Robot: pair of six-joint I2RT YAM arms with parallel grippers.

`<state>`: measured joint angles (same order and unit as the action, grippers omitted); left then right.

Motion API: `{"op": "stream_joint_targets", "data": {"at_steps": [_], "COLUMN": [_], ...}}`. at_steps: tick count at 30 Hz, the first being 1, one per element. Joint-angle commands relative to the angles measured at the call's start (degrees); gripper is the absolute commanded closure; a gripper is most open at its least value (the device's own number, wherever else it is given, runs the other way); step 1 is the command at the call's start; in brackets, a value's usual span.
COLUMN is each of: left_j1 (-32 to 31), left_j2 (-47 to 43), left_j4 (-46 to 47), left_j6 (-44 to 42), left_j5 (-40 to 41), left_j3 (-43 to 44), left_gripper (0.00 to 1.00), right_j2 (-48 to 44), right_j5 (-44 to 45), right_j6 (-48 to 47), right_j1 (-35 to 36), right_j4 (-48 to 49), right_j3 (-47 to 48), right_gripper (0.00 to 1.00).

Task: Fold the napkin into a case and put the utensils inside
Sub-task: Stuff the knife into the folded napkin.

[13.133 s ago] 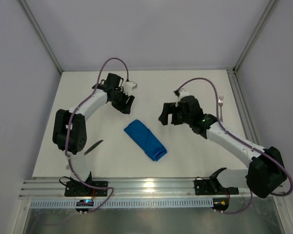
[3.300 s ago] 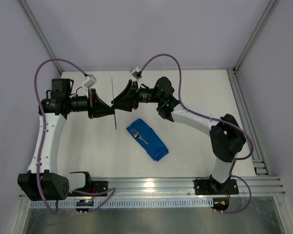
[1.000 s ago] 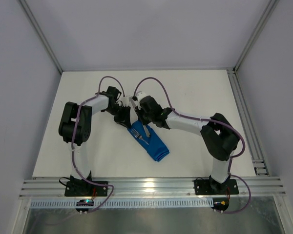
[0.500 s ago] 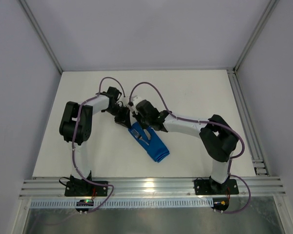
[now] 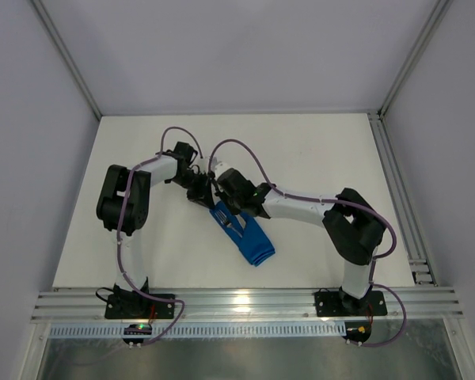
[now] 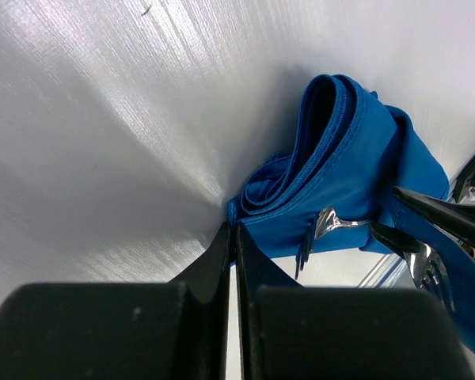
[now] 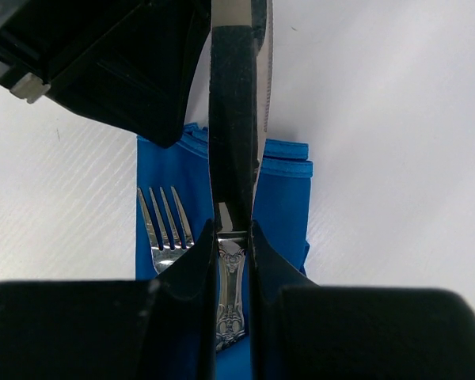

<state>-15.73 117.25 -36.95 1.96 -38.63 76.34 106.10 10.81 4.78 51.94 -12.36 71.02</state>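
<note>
The bright blue napkin (image 5: pixel 252 240) lies folded into a narrow case, slanting across the table's middle. A silver fork (image 5: pixel 234 226) rests on its upper half, tines (image 7: pixel 165 226) toward the far end. My left gripper (image 5: pixel 207 198) is at the case's upper left corner. In the left wrist view its jaws (image 6: pixel 233 228) are shut, with the tips pinching the cloth's corner (image 6: pixel 245 207). My right gripper (image 7: pixel 232 231) is shut on the knife's ornate handle (image 7: pixel 230 297). The dark blade (image 7: pixel 234 119) runs forward over the napkin (image 7: pixel 285 198) toward the left gripper. From above, my right gripper (image 5: pixel 225 205) hides part of the knife.
The white table (image 5: pixel 317 150) stretches behind and to both sides of the napkin. Metal rails run along the right edge (image 5: pixel 396 182) and the front edge (image 5: pixel 245 302). Purple cables (image 5: pixel 237 146) arch over both wrists, which sit close together.
The left gripper has shut on the napkin's corner. The right gripper has shifted a little left and toward the front edge with the knife over the napkin's upper end. The fork and napkin stay put.
</note>
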Motion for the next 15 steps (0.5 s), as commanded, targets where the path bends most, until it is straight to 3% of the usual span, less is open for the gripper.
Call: {"op": "stream_joint_targets", "data": {"at_steps": [1,15], "left_j1": [0.0,0.3], "left_j2": [-0.7,-0.6], "left_j4": [3.8,5.7], "left_j6": [0.4,1.6], "left_j5": [0.8,0.4], "left_j3": [-0.9,-1.0], "left_gripper": [1.0,1.0], "right_j2": [-0.3,-3.0], "right_j5": [0.7,-0.4], "right_j6": [2.3,6.4], "right_j1": [1.1,1.1], "right_j4": [-7.2,-5.8], "right_j3": [-3.5,-6.9], "right_gripper": [0.96,0.96]}}
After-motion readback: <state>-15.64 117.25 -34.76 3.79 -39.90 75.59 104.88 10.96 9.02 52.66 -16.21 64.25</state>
